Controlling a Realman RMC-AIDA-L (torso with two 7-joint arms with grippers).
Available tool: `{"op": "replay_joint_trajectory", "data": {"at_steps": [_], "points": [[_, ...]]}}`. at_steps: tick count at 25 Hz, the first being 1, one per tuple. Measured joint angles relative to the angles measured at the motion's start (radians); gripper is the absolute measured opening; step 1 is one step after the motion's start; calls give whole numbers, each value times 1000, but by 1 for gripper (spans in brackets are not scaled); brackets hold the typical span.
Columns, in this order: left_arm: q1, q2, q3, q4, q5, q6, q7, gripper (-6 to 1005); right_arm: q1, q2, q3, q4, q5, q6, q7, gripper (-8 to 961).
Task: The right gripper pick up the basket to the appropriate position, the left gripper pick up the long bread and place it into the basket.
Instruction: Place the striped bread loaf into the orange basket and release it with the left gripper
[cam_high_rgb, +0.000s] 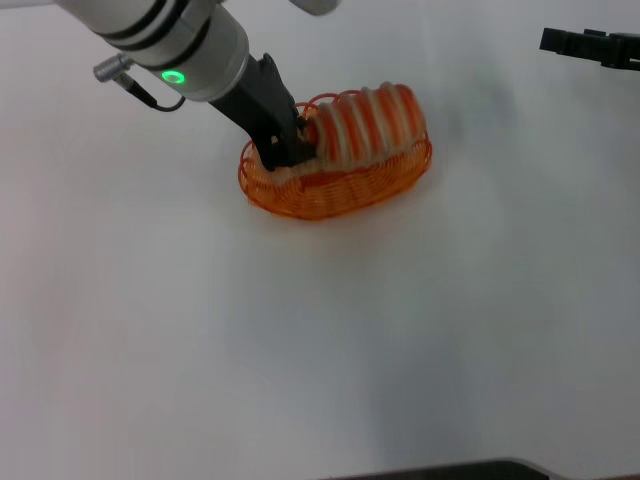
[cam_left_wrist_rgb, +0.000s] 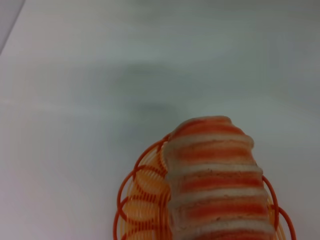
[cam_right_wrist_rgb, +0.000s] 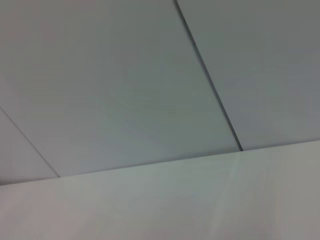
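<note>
The plain white surface (cam_high_rgb: 320, 350) carries the oval orange wire basket (cam_high_rgb: 345, 195) at the upper centre of the head view, with the ribbed orange-and-cream long bread (cam_high_rgb: 368, 122) just over it. The left claw (cam_high_rgb: 290, 148) is angled down from the upper left onto the bread's end; whether it is gripping cannot be told. The bread is best released only once fully seated, then the claw lifted straight clear of the rim. The right claw (cam_high_rgb: 592, 45) is parked at the upper right edge.

We can see the left gripper (cam_high_rgb: 290, 150) fingertips only in part; the long bread (cam_high_rgb: 365, 122) hides the rest. The right gripper (cam_high_rgb: 592, 46) is cut by the edge.
</note>
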Motion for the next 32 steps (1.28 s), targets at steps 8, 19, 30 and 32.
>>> {"op": "replay_joint_trajectory", "data": {"at_steps": [8, 19, 30, 32], "points": [[17, -1, 76, -29, 0, -77, -1, 206, 1, -1, -6, 0, -1, -1, 2, 891], [43, -3, 125, -33, -6, -143, -13, 196, 0, -1, -4, 0, 0, 7, 5, 890], [51, -1, 133, -44, 0, -189, -59, 447, 6, -1, -2, 0, 0, 10, 10, 890], [55, -1, 127, -44, 0, -192, -67, 483, 7, -1, -1, 0, 0, 10, 11, 890]]}}
